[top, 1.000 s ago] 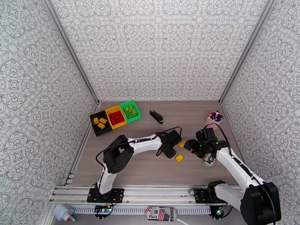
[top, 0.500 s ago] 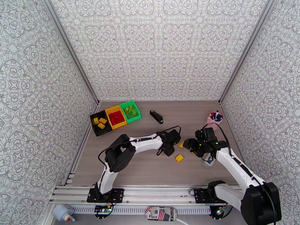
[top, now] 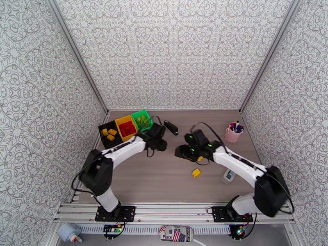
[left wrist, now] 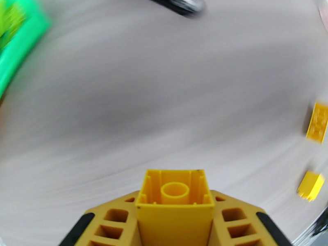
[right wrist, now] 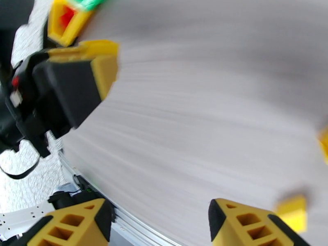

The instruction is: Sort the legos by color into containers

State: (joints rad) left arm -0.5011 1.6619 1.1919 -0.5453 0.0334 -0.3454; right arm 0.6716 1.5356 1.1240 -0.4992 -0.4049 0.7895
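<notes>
Gripping a yellow brick (left wrist: 175,192) by its sides, the left gripper (left wrist: 175,216) is holding it with the hollow underside showing between the closed fingers. The green bin (left wrist: 14,42) is lying ahead of these fingers to the left, the stapler (left wrist: 184,1) is lying far ahead, and two loose bricks (left wrist: 317,122) are lying to the right. The right gripper (right wrist: 158,214) is standing open, its fingers (right wrist: 246,226) spread apart; one of the loose bricks (right wrist: 292,210) is lying just beside them on the table (right wrist: 205,119).
</notes>
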